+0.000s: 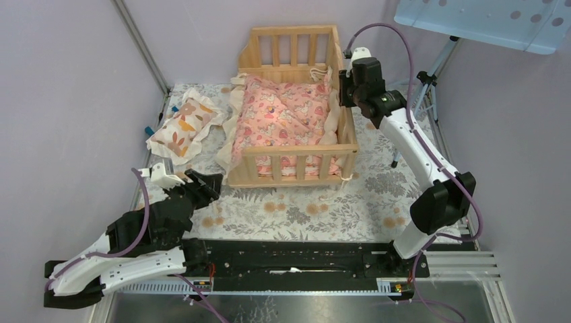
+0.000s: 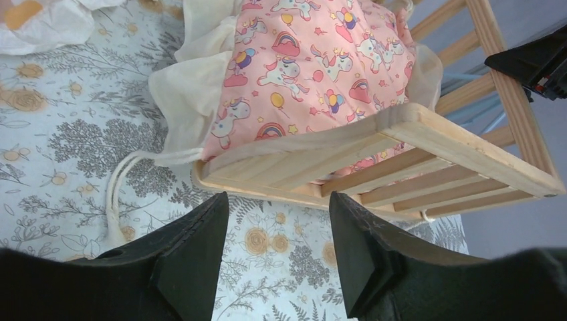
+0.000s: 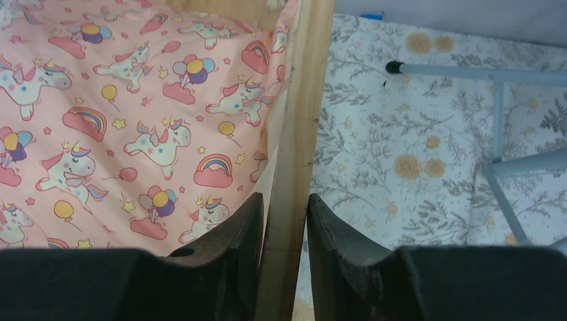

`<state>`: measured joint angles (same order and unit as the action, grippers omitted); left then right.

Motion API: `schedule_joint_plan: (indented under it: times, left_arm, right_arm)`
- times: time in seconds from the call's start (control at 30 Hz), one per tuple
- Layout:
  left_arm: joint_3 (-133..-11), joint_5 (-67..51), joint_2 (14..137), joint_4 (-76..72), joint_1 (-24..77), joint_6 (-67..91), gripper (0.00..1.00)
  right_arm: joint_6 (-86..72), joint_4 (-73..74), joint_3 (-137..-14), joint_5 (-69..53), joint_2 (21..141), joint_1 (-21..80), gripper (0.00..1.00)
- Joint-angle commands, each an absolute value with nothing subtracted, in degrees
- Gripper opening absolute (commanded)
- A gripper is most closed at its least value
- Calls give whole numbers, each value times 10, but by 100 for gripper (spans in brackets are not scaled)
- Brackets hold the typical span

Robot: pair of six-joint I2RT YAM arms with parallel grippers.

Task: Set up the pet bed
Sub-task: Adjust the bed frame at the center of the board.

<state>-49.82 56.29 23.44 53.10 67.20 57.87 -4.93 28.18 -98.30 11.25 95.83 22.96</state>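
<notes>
- Left arm (image 1: pixel 114 266): white shells over the long links, bulky black joint housings, and a small white block at the wrist.
- Right arm (image 1: pixel 414 141): slim white link shells between rounded black joints, with a black wrist unit and a white cap on top.
- Cables (image 1: pixel 411 74): one purple cable loops along each arm.
- Left jaws: two matte black, wedge-shaped fingers (image 2: pixel 194 257) with rough inner faces.
- Right jaws: matching black tapered fingers (image 3: pixel 224 257) with scuffed edges.
- Base rail (image 1: pixel 289 259): a long black rail under both arms at the near edge.

Black right gripper (image 3: pixel 284 204) clamps the pet bed's light natural-wood side rail (image 3: pixel 304 100), pink unicorn-print cushion (image 3: pixel 134 100) against its left side
</notes>
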Motion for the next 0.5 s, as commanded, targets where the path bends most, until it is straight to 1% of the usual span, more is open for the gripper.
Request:
schedule_joint_plan:
  times: [0.0,0.27,0.33,0.47]
  left_arm:
    - [-490,539,237,519,671,583,59]
    - [-485,517,262,515,671,565,59]
    - [-484,509,273,505,671,554,59]
    - [-485,485,312,493,671,537,63]
  right_arm:
    - [79,224,-914,50,898,172,0]
    - [83,172,-819,-56,828,99,0]
    - [81,169,-830,-83,839,95,0]
    - [73,179,-898,-123,906,94,0]
